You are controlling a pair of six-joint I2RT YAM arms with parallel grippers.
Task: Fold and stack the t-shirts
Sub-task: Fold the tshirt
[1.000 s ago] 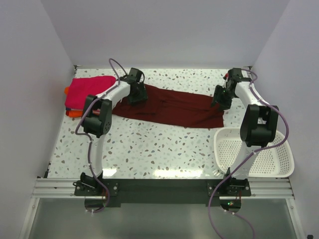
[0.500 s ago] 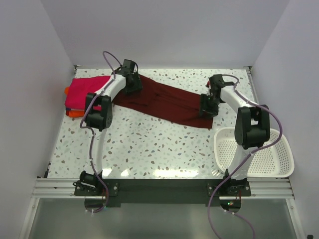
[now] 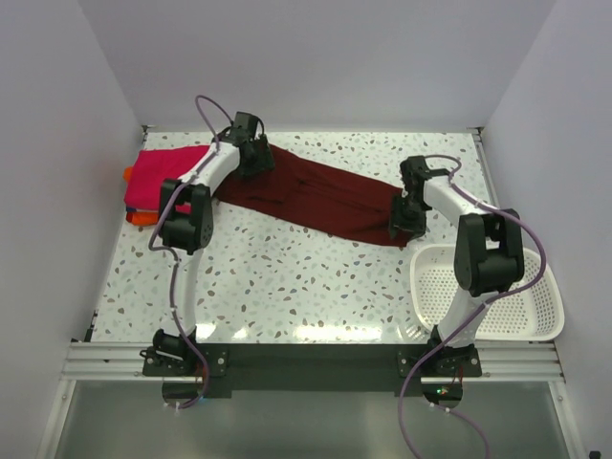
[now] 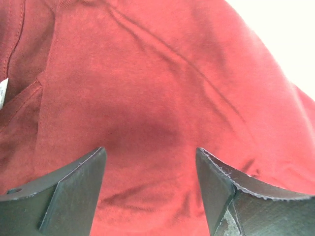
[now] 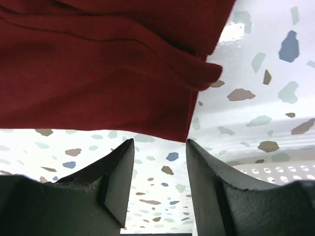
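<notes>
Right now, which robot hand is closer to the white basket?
Right. The right gripper hangs over the maroon shirt just beyond the basket; the left gripper is far across, by the pink shirt.

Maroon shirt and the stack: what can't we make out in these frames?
- Top view: the orange shirt shows only as slivers, because the pink shirt covers it.
- Top view: the maroon shirt has its far-left end hidden under the left arm.
- Left wrist view: cloth fills most of the frame and most of its edges are cut off. The white tag at the left edge is unreadable.
- Right wrist view: the basket is only a strip at the bottom-right edge.
</notes>
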